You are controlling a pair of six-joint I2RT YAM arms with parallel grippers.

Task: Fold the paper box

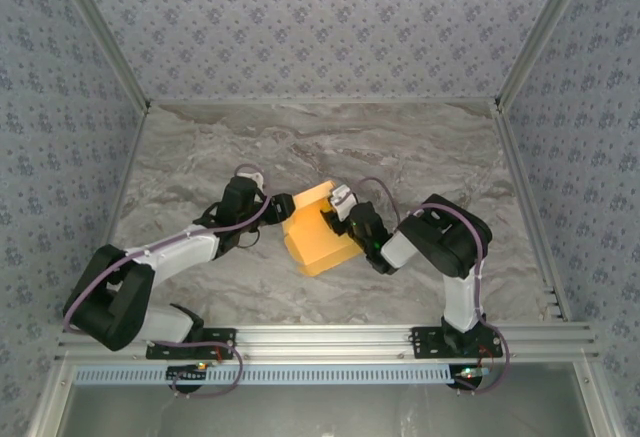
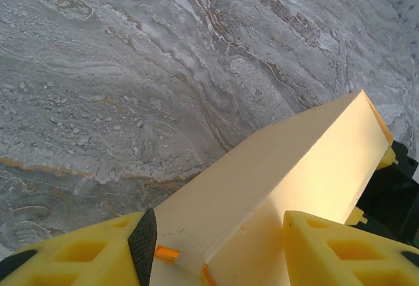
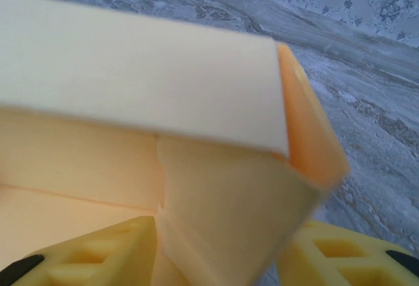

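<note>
While my left fingers (image 2: 78, 256) and right fingers (image 3: 91, 260) straddle the paper box (image 1: 320, 247), clamped or not I cannot tell, a slip could unfold it.

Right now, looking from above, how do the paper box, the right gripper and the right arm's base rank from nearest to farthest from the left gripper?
In the top view:
1. The paper box, right at the left gripper, mid-table.
2. The right gripper, on the box's opposite side.
3. The right arm's base, on the near rail, bottom right.
</note>
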